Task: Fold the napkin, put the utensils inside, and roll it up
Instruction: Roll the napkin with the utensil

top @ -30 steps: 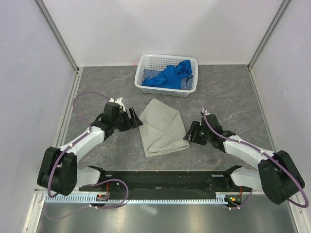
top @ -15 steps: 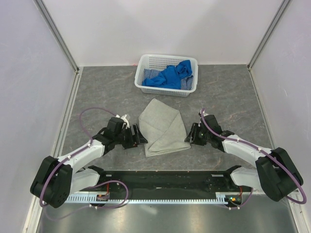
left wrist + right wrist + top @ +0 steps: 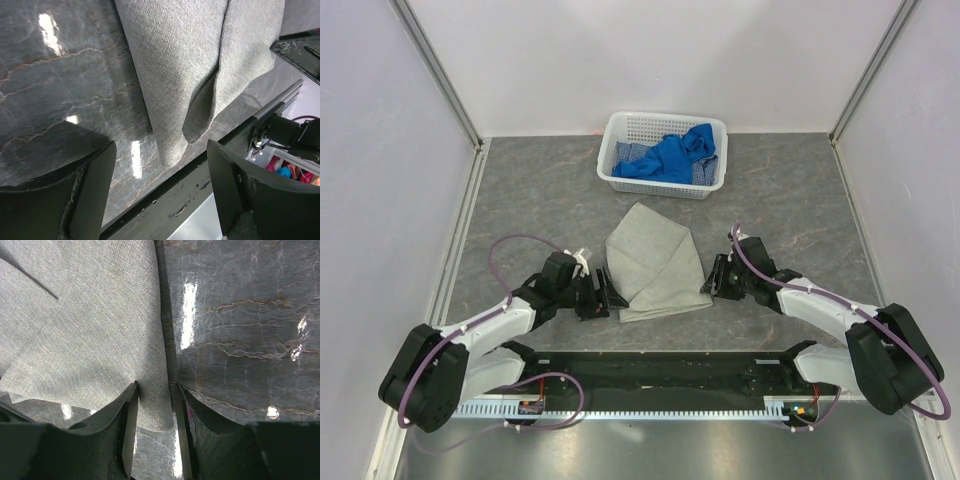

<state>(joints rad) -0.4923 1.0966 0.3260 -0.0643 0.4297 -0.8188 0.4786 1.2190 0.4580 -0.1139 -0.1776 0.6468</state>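
Just ahead of the left gripper (image 3: pixel 605 297), newly swung down with jaws wide apart, lies a corner of the napkin (image 3: pixel 650 262); the right gripper (image 3: pixel 708 283) has narrowed astride the edge, not yet clamped: folding looks next

Logged napkin (image 3: pixel 655 270) as thin woven cloth, grey-beige, matt, with a fine weave grain plain in both wrist views and soft at the folds. Recorded tabletop (image 3: pixel 540 190) as dark grey stone-look surface with pale veining, smooth and glossy, showing bright glare patches. Noted basket (image 3: pixel 660 186) as white perforated plastic with a slight sheen, and blue cloths (image 3: pixel 670 158) inside it as soft matt fabric. Marked fingers (image 3: pixel 75 200) of left hand (image 3: pixel 161 165) as black plastic, matt, a little rough at the edges; fingers (image 3: pixel 125 430) of right hand (image 3: pixel 155 405) as dark smooth plastic with pale edges. Entered walls (image 3: pixel 650 60) as plain matt white panels.
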